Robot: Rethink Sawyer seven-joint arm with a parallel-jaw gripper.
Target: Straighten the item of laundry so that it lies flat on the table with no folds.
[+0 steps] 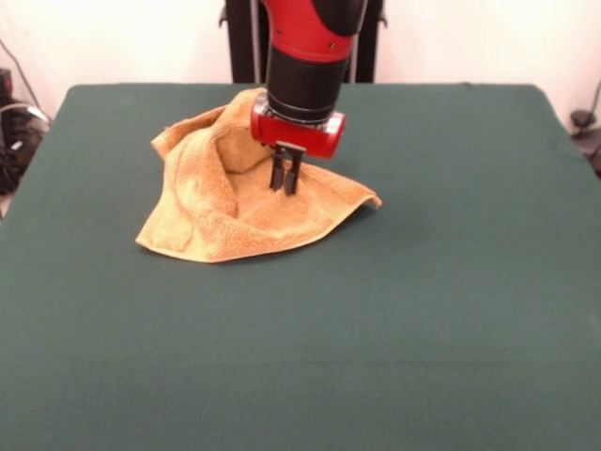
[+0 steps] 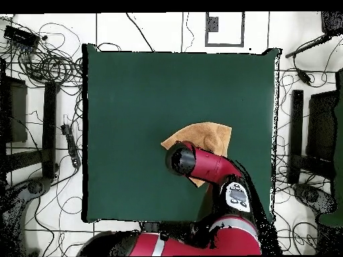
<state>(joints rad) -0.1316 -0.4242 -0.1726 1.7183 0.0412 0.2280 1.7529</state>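
On table (image 1: 451, 310) | towel (image 1: 225, 211) rumpled | hand (image 1: 285, 183) closed on it

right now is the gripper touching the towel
Touching: in the front view the gripper has its closed tips sunk into the towel, no gap showing.

towel (image 1: 221, 202): lies rumpled on the counter (image 1: 376, 319), in the front view toward the far side and left of the counter's middle
claw (image 1: 285, 175): comes down from above onto the towel, right of the towel's middle, fingers close together and tips at the cloth
arm (image 2: 208, 166): in the overhead view, reaches over the counter's robot-side edge and covers part of the towel (image 2: 204, 137)
cables (image 2: 50, 63): on the floor beside the counter (image 2: 134, 87)
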